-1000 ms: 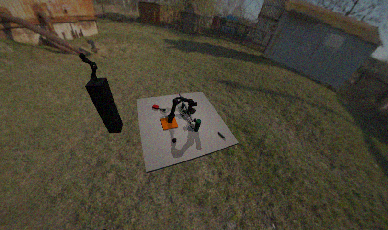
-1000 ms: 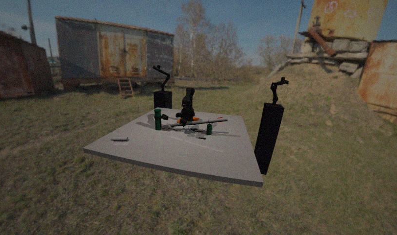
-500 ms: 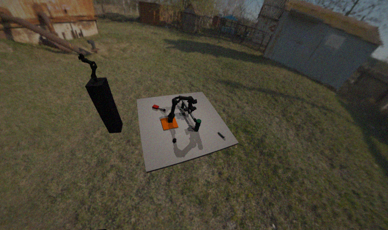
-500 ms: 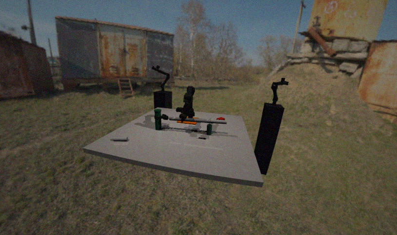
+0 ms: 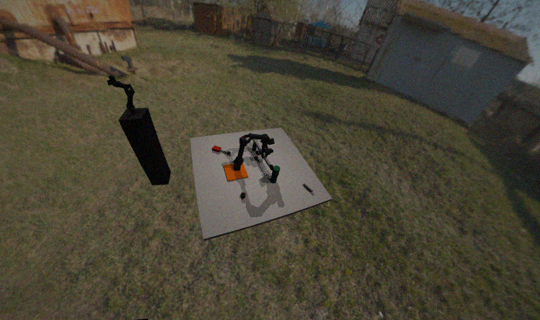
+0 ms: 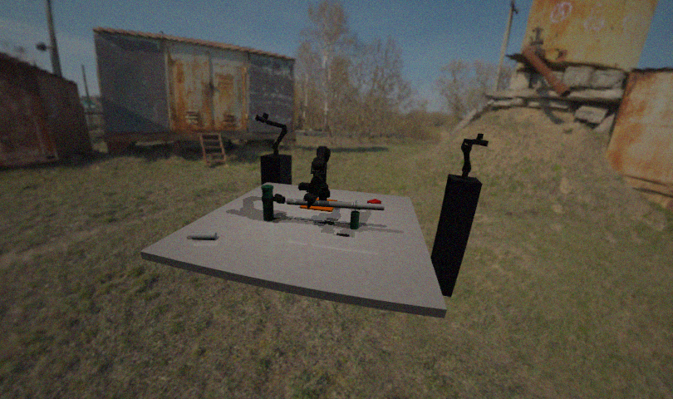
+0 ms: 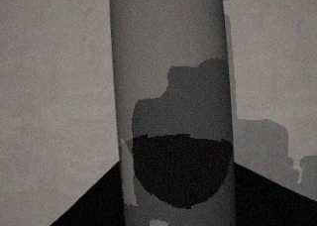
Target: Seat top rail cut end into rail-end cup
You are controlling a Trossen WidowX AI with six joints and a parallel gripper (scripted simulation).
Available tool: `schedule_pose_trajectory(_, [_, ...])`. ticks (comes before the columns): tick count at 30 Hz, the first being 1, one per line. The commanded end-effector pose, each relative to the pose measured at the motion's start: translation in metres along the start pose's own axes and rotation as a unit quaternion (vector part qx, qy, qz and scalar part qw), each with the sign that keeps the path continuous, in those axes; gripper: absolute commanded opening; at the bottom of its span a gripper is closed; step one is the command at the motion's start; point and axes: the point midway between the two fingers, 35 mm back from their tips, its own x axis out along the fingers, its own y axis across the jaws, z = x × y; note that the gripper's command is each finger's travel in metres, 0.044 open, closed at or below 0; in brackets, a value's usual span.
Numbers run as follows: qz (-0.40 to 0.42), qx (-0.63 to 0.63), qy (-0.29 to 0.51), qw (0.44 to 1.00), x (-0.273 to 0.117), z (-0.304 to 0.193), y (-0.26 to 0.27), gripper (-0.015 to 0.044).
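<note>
Rail, a long straight grey cylinder with a dull metallic look (image 5: 268, 160) (image 6: 345, 204) (image 7: 170, 33), points its left end at the black rail-end cup (image 6: 279, 199) beside the tall dark green big post (image 5: 275, 173) (image 6: 267, 206) in the exterior view. Its long axis runs left to right there, nearly level, dipping slightly to the right, where it passes above the short dark green post (image 6: 354, 220) and extends beyond it. Its left end lies just beside the cup; whether they touch cannot be told. The black parallel-jaw gripper (image 5: 262, 153) (image 6: 310, 199) (image 7: 168, 167) is closed on the rail, between the posts.

Below is a pale grey, flat square slab (image 5: 215, 218) (image 6: 300, 279), marked by shadows and standing amid outdoor grass (image 5: 106, 257) (image 6: 231, 356). Rusty, weathered sheds lie on the far side. A short grey cylinder (image 5: 308, 189) (image 6: 201, 237) rests at the near left of the exterior view.

The top view shows the orange square base plate (image 5: 228, 175) more fully and a small black piece (image 5: 242, 195) nearer. Only the exterior view shows two black pedestals (image 6: 456, 232) (image 6: 276, 169) together; the wrist view shows the rail's shaded surface up close.
</note>
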Motion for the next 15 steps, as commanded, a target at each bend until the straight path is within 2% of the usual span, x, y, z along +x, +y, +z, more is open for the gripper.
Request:
schedule_pose_trajectory(1, [0.002, -0.001, 0.000, 1.000, -0.0030, 0.0016, 0.0009, 0.0000])
schedule_pose_trajectory(15, [0.002, -0.001, -0.001, 1.000, -0.0069, 0.0045, 0.0022, 0.0000])
